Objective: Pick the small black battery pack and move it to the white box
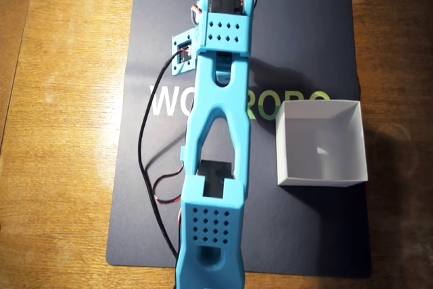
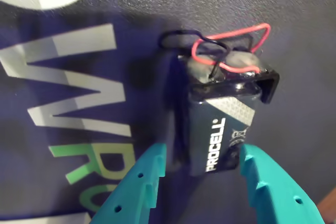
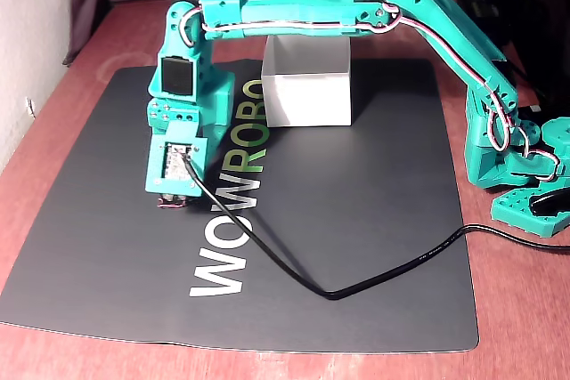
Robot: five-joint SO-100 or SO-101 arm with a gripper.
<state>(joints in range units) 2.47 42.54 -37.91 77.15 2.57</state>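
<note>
- My tool is down low over the dark mat, jaws spread apart, one teal finger on each side of the small black battery pack in the wrist view.
- Not clamped on it though. There's a gap on the left finger's side, and the right finger sits just beside the pack's lower corner; can't tell if it's touching.
- The pack lies flat on the mat, white PROCELL lettering facing up, with its red and black wires looped at the far end.
- In the fixed view only a bit of the pack's wiring peeks out under my tool, at the left side of the mat near the big WOWROBO lettering.
- The white box sits farther back on the mat, well apart from the pack. From overhead the box is open-topped, to the right of my arm.
- Mat's on a wooden table, and a black cable trails across the mat.
</note>
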